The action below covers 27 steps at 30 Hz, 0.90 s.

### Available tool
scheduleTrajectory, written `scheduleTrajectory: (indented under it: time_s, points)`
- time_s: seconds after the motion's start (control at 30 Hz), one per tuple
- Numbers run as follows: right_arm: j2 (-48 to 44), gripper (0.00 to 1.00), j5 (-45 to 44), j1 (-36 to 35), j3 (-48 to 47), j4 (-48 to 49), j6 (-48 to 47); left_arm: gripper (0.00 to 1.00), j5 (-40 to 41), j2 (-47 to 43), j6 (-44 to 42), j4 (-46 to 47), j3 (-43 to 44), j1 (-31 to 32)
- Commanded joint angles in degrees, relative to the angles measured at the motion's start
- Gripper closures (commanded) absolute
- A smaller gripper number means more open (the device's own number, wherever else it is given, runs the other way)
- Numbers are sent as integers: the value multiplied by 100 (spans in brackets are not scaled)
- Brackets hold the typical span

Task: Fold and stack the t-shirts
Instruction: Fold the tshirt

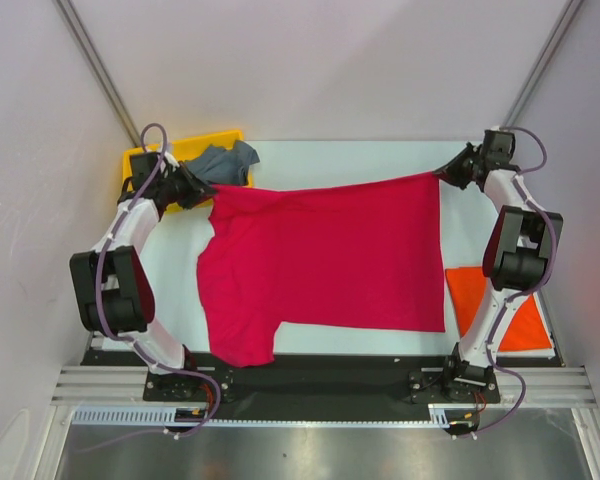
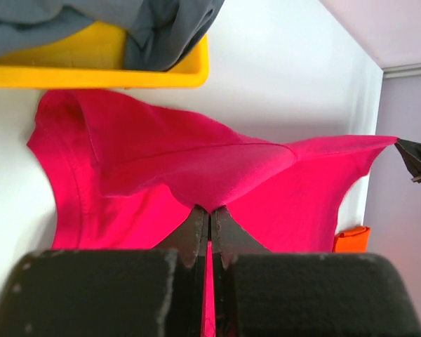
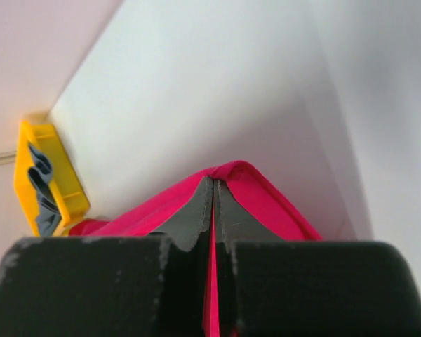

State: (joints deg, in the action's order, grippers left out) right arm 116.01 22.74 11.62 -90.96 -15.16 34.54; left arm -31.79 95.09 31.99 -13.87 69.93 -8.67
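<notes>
One crimson t-shirt (image 1: 320,260), far edge held between left pincer (image 2: 209,210), right pincer (image 3: 214,181)

The left arm (image 1: 115,285) rises from its base at the lower left of the top view. Its elbow folds out toward the left edge and its forearm reaches to the upper left. There the left hand (image 1: 195,188) has its fingers pressed together on a fold of the crimson-pink t-shirt (image 1: 330,260). The right arm (image 1: 520,245) mirrors this pose: base at lower right, elbow near the right edge, forearm extended to the upper right. The right hand (image 1: 448,176) is clamped on a corner of the same shirt, fingers flush together.
</notes>
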Motion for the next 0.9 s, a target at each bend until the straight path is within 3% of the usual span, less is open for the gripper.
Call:
scheduleTrajectory:
  time_s: [0.0, 0.47, 0.87]
  points:
    - [36, 100, 98, -19, -423, 30, 96, 100, -152, 27, 80, 184, 424, -39]
    - [-956, 100, 143, 86, 939, -522, -202, 100, -90, -139, -711, -1284, 381, -48]
    - [-1537, 100, 116, 227, 1677, -1077, -493, 100, -38, -570, -896, -1759, -76, -47]
